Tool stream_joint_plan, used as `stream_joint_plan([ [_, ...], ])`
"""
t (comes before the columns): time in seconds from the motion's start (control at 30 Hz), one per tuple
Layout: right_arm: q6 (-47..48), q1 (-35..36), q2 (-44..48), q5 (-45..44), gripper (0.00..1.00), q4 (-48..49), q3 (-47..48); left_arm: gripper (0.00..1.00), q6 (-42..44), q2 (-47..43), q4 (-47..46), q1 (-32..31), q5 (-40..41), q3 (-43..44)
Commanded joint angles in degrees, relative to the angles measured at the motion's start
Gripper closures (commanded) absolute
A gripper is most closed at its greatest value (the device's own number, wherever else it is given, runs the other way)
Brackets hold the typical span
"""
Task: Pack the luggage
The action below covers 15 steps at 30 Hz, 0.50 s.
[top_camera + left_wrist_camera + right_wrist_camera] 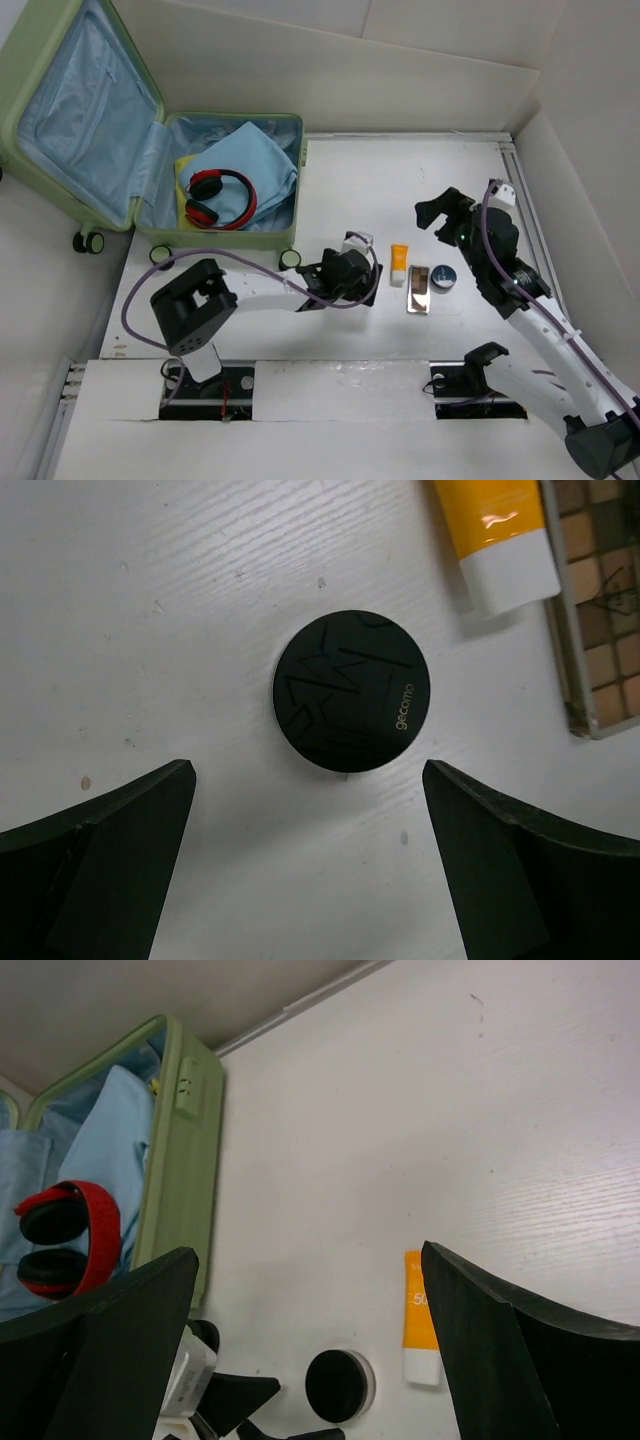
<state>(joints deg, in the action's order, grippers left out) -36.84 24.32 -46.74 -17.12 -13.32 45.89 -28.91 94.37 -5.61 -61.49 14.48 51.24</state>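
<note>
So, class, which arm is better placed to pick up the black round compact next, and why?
Left. The left gripper is open just short of the black compact; the right gripper, also open, is raised and farther from it.

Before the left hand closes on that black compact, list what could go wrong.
1. The black compact lies flat on the table, and the open left hand sits just short of it. Closing here may clip only its near rim and let it slip.
2. The orange tube lies close beside the compact, so the hand could push it if it reaches forward.
</note>
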Motion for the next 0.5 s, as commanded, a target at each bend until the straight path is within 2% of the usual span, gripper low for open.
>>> stream_joint_plan([
  [0.0,1.94,-1.99,0.6,3.85,0.0,1.54,-1.33,0.03,2.01,1.95,-1.34,-1.96,4.24,3.69],
  [0.37,3.09,-5.68,1.13,9.13,0.0,3.48,-3.0,0.06,5.44,11.71,-1.25,-1.96,8.2,11.42],
  [0.47,3.62,-6.21,1.65,9.13,0.0,3.48,-3.0,0.16,5.97,13.12,-1.25,-1.96,8.81,12.21],
])
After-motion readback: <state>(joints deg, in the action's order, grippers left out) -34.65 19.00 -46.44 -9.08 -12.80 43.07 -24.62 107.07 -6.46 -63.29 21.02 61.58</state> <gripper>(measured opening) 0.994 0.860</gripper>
